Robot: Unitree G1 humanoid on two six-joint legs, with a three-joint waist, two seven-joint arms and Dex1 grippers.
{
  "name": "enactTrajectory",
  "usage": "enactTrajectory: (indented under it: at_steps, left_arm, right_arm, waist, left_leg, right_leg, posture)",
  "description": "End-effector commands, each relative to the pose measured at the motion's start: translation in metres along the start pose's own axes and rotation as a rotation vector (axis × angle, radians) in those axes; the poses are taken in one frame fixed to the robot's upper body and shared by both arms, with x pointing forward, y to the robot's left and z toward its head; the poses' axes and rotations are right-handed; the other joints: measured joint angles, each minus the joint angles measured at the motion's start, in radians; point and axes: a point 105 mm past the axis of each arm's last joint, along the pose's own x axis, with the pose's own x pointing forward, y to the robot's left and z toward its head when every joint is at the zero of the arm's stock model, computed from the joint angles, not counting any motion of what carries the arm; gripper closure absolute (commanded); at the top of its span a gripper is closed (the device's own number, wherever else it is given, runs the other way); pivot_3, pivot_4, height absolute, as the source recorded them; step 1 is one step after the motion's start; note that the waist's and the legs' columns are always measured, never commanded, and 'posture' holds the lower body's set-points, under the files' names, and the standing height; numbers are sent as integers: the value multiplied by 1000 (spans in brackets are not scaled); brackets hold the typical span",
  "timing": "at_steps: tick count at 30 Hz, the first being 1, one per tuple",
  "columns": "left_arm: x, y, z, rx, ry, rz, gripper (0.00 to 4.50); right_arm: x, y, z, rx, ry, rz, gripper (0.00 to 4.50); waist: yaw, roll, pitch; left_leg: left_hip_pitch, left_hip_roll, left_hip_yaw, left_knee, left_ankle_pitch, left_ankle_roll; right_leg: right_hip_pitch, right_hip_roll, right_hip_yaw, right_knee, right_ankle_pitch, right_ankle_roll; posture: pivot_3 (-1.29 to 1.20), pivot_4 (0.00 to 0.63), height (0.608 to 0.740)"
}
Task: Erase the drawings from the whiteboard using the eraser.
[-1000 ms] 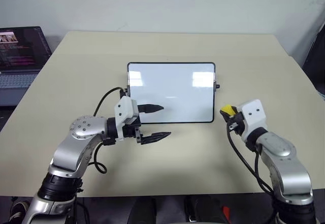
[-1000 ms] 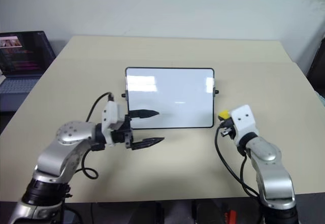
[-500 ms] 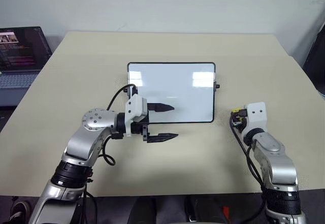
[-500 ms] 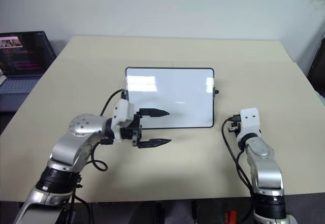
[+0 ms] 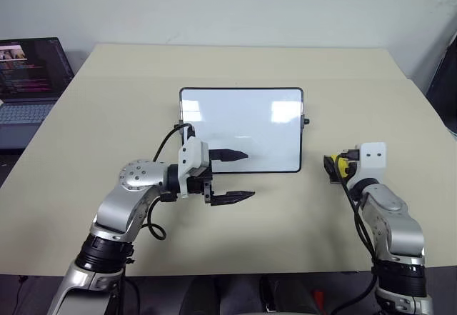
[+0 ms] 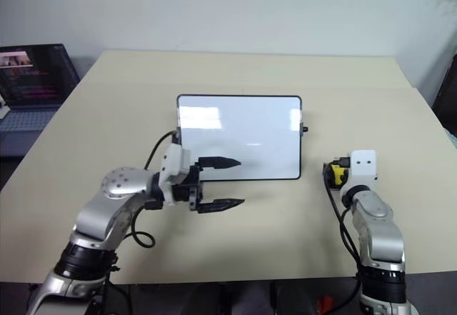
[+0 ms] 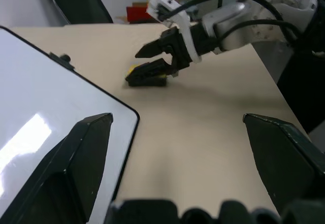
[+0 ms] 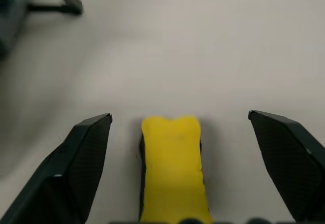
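No red drawings show on the whiteboard (image 5: 240,129), which lies on the desk (image 5: 107,115) looking wiped clean, so I judge the erasing done. My right tool (image 8: 177,173), shut on the eraser (image 8: 173,168) a second ago, now stands wide with the yellow block resting on the desk just right of the whiteboard. My left tool (image 5: 235,176) hangs open over the whiteboard's near edge, holding nothing.

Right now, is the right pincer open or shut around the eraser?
Open. In the right wrist view the right pincer has its fingers spread wide, with the eraser lying on the table between them, untouched.
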Motion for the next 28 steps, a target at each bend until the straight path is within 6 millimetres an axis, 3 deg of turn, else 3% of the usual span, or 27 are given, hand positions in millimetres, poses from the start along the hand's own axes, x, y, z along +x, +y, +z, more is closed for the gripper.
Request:
enactTrajectory:
  at_steps: [1, 4, 6, 9, 12, 16, 19, 21, 28]
  left_arm:
    - [-7, 16, 9, 8, -43, 137, 0]
    - [-21, 20, 3, -36, -55, 289, 0]
    - [-29, 18, -3, -64, -56, 398, 0]
    - [-53, 14, -10, -123, -75, 643, 0]
    - [-79, -7, -21, -171, -59, 878, 0]
    - [-111, -18, -30, -122, 8, 1169, 0]
    - [-129, -25, -40, -98, 65, 1266, 0]
    - [-138, -25, -45, -88, 89, 1314, 0]
    - [-152, -13, -47, -26, 127, 1404, 0]
  right_arm:
    - [-29, 7, 39, -47, -175, 112, 31]
    - [-57, 33, 33, -40, -167, 283, 31]
    - [-66, 38, 24, -50, -156, 306, 31]
    - [-70, 41, 12, -77, -189, 253, 31]
    - [-70, 48, -8, -91, -231, 251, 31]
    - [-73, 50, -21, -43, -247, 279, 31]
    - [-81, 63, -29, -20, -253, 370, 31]
    - [-79, 62, -29, -9, -260, 381, 31]
    - [-66, 54, -24, -30, -281, 350, 31]
  waist:
    - [0, 1, 0]
    - [-3, 3, -2]
    - [-7, 3, -2]
    - [-8, 3, -2]
    - [-4, 2, -3]
    - [2, 1, -4]
    - [5, 1, -4]
    - [3, 1, -4]
    - [3, 1, -4]
  left_leg:
    - [0, 0, 0, 0, 0, 0]
    - [0, 0, 0, 0, 0, 0]
    - [0, 2, -1, -1, 0, 1]
    - [1, 1, 0, 0, 0, 0]
    - [3, 1, 1, 0, 0, 0]
    - [6, 0, 2, 0, 0, 0]
    - [13, 0, 0, 1, 0, 0]
    - [20, 0, 1, -1, 0, 1]
    - [20, 0, 2, 0, 0, 1]
  right_leg:
    - [0, 0, 0, 0, 0, 0]
    - [0, 0, 0, -1, 0, 0]
    - [0, 0, 0, -1, 0, 0]
    - [0, 0, 1, 0, 0, 0]
    - [2, -1, 2, 0, 1, 2]
    - [5, -1, 3, -1, 1, 3]
    - [11, -1, 1, -1, 1, 3]
    - [19, -1, 2, -2, -2, 7]
    - [19, 0, 2, -2, -2, 7]
  posture:
    - [0, 150, 740]
    - [0, 150, 740]
    - [0, 150, 740]
    - [0, 150, 740]
    - [0, 150, 740]
    - [0, 150, 740]
    - [0, 150, 740]
    - [0, 150, 740]
    - [0, 150, 740]
